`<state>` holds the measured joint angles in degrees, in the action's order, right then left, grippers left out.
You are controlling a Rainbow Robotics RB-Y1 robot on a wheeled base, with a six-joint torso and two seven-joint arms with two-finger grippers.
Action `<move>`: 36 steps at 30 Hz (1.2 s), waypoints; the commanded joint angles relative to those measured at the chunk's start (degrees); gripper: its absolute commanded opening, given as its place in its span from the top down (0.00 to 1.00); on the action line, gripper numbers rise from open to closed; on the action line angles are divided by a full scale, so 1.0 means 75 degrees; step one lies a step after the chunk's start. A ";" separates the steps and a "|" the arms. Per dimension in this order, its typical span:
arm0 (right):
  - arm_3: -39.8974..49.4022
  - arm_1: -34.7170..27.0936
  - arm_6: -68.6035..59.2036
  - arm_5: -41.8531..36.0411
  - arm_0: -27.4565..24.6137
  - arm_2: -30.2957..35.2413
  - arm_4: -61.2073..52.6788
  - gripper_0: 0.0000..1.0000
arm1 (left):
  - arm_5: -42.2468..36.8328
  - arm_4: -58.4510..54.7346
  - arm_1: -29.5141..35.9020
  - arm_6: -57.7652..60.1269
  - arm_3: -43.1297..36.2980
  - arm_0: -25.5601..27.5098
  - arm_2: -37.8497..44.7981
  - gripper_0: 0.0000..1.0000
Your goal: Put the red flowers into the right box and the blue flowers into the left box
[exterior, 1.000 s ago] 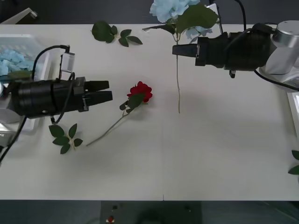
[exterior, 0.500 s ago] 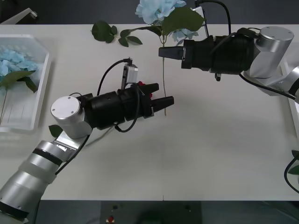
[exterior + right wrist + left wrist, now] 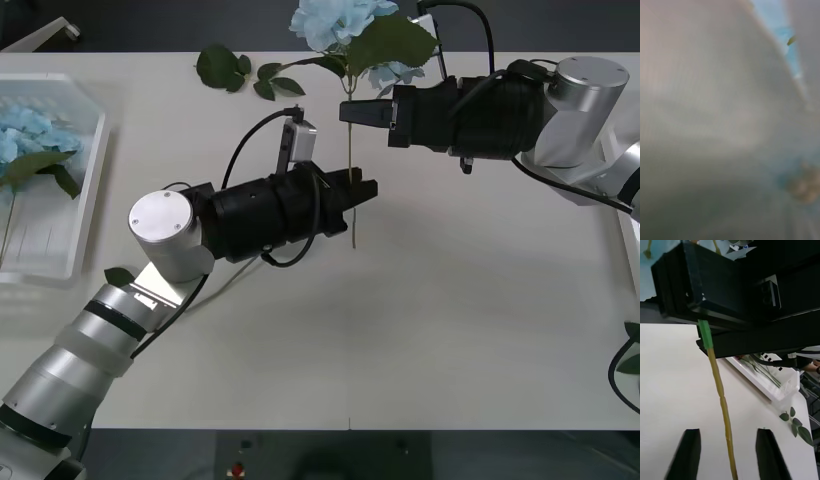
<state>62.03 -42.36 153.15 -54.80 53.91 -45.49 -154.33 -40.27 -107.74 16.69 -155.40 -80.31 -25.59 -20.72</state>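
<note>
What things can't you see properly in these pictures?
- Red rose: hidden in the front view under the left gripper and its arm.
- Blue flower: cut off by the front view's top edge; the right gripper holds its stem.
- Right wrist view: blurred, mostly pale grey.
- Right box: cut off by the front view's edge.
- Left box: partly cut off.

white table (image 3: pixel 450 330) | leaf sprigs: one loose at far edge (image 3: pixel 245 72), one near the left side, mostly hidden (image 3: pixel 119 276), one cut off at right border (image 3: pixel 631 360) | dark panel with red button below near edge (image 3: pixel 237 468)
</note>
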 commanded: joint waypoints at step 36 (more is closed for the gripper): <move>0.0201 -0.0762 0.0247 0.0205 0.0594 0.0417 0.1394 0.00 | -0.3104 0.0490 0.3177 0.3107 -0.0190 -0.0150 0.3571 1.00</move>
<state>62.06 -45.17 153.15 -53.05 55.48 -43.03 -146.33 -61.06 -106.80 37.09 -138.20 -80.34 -25.59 1.88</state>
